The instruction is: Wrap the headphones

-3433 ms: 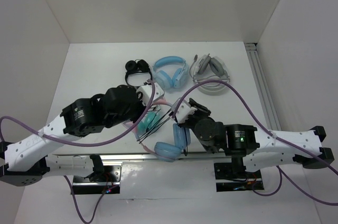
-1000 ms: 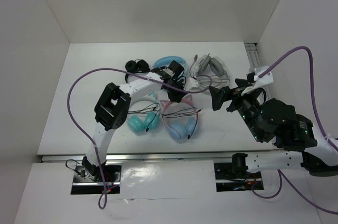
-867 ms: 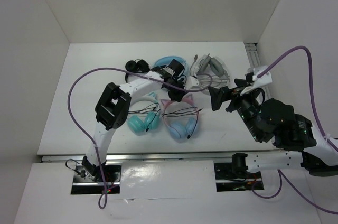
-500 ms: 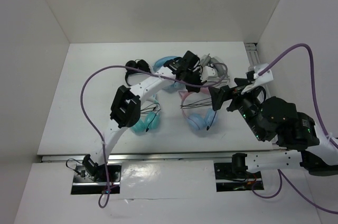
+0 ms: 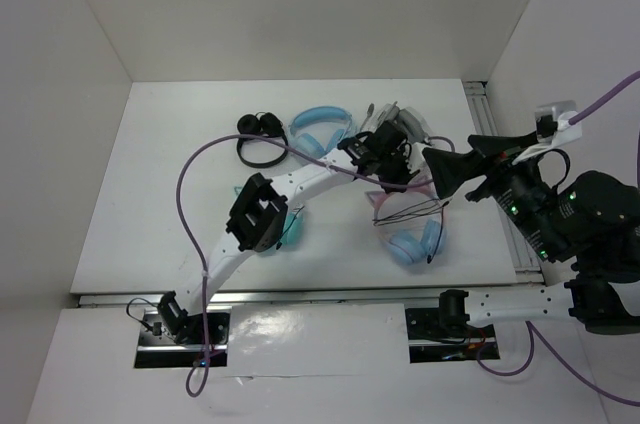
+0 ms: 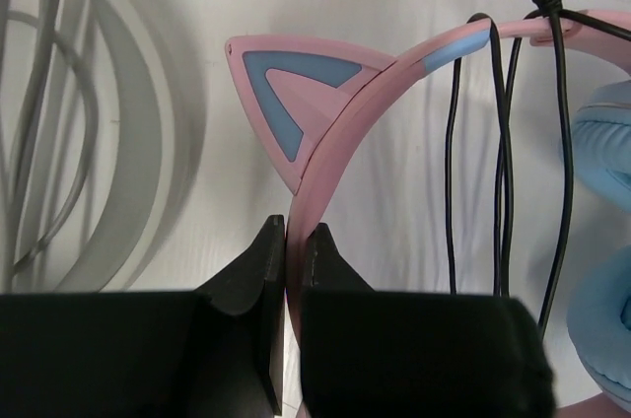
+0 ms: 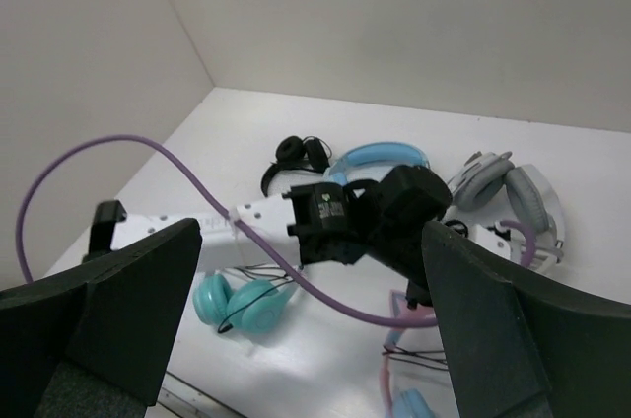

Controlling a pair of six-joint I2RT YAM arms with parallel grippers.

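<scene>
The headphones [image 5: 405,244] lie right of the table's middle, with a pink cat-ear headband, light blue ear cups and a thin black cable [image 6: 505,152] looped across the band. My left gripper [image 5: 393,176] is shut on the pink headband [image 6: 325,142] just below one cat ear; its fingers [image 6: 261,270] pinch the band from both sides. My right gripper [image 5: 447,176] hovers high above the table, just right of the headphones, open wide and holding nothing. From the right wrist I look down on the left gripper [image 7: 394,211] and a bit of the pink band [image 7: 387,379].
A teal cat-ear pair [image 5: 290,232] lies partly under the left arm. At the back sit a black pair [image 5: 258,134], an all-light-blue pair [image 5: 320,129] and a grey-white pair [image 5: 405,126], whose band [image 6: 148,142] is close behind my left fingers. A metal rail [image 5: 495,144] runs along the right edge.
My left gripper has dragged the pink headphones rightward across the table, away from the teal pair. The right arm has risen and pulled back to the right, still open.
</scene>
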